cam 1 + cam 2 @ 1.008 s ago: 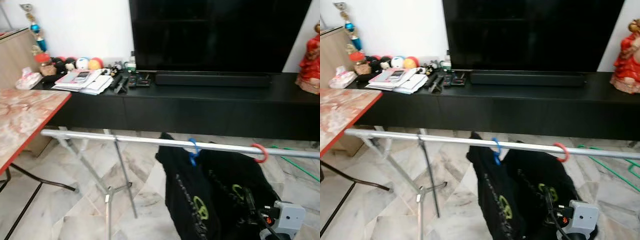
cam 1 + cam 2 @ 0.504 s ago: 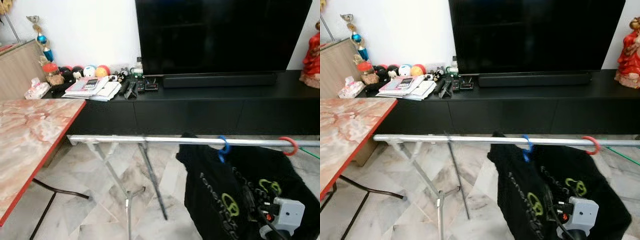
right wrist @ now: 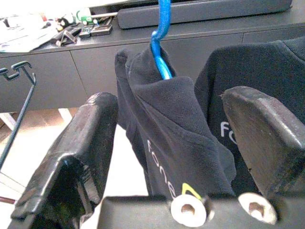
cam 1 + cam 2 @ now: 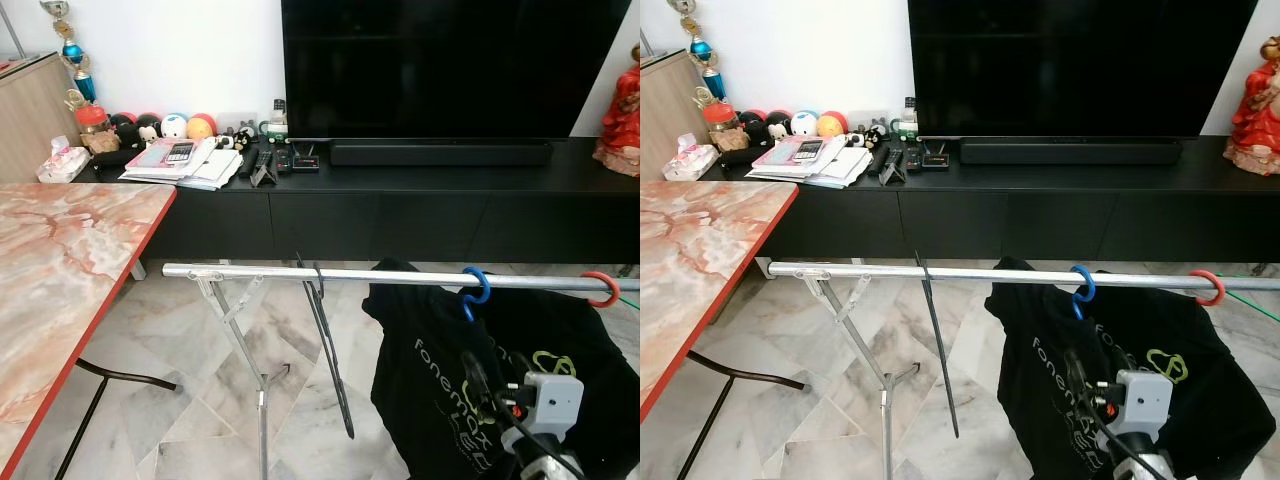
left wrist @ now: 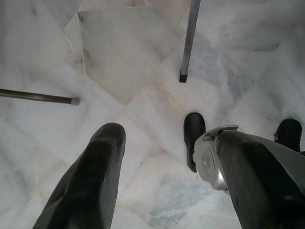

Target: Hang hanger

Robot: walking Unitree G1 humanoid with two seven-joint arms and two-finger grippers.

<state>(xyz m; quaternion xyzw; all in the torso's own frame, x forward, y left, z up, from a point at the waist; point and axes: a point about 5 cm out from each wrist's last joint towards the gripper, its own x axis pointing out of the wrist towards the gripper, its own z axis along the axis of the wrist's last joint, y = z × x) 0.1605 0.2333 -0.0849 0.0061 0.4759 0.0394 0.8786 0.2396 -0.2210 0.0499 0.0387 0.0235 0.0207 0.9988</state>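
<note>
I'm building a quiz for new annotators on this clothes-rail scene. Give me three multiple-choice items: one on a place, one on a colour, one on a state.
1. Where does the blue hanger hang?
A. on the silver rail
B. on the marble table
C. on the TV console

2. What colour is the other hanger hook, further along the rail to the robot's right?
A. green
B. red
C. white

3. How are the right gripper's fingers?
A. shut on the hanger
B. shut on nothing
C. open, apart from the black shirt

Key: 1 A, its hook sits over the rail; 2 B, a red hook rides the rail; 3 C, the right wrist view shows wide fingers with the shirt beyond.
</note>
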